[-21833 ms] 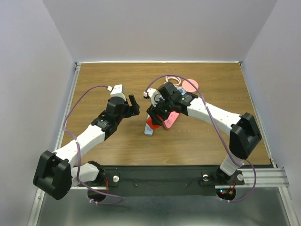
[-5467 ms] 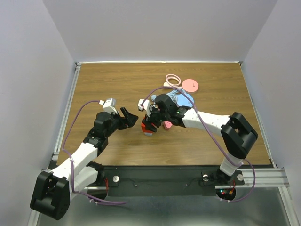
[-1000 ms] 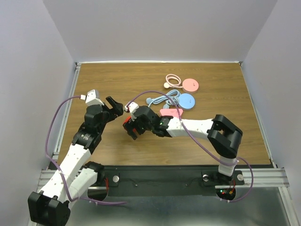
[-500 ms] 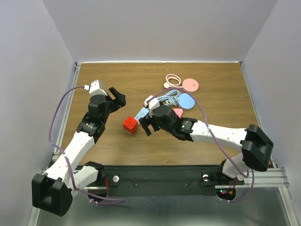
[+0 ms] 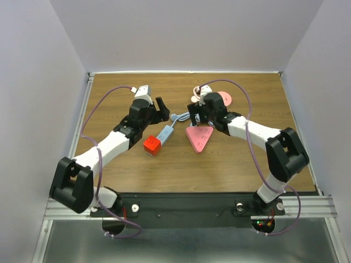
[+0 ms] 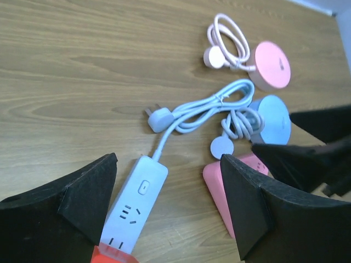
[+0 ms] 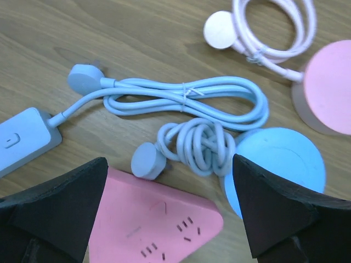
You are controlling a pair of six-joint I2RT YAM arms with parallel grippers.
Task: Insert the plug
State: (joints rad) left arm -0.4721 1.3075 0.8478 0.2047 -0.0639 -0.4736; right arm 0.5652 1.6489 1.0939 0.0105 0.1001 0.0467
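Observation:
A light blue power strip point(image 5: 165, 132) lies on the table with a red cube point(image 5: 152, 146) at its near end; it also shows in the left wrist view point(image 6: 137, 196). Its blue cord runs back to a flat plug point(image 6: 158, 118). A pink triangular power strip point(image 5: 198, 138) lies to its right, sockets up point(image 7: 159, 224). A round grey-blue plug point(image 7: 147, 162) on a knotted cord lies at the pink strip's far edge, attached to a blue disc point(image 7: 279, 167). My left gripper point(image 5: 159, 108) is open and empty above the blue strip. My right gripper point(image 5: 198, 114) is open and empty above the round plug.
A pink disc point(image 5: 222, 98) with a coiled pink cord and a white round plug point(image 7: 220, 30) lies at the back. The table has raised edges and walls on the left, back and right.
My right gripper has moved back and right, away from the blue strip and red cube, which stay put. My left gripper has moved right to above the blue strip. The pink strip now shows in full.

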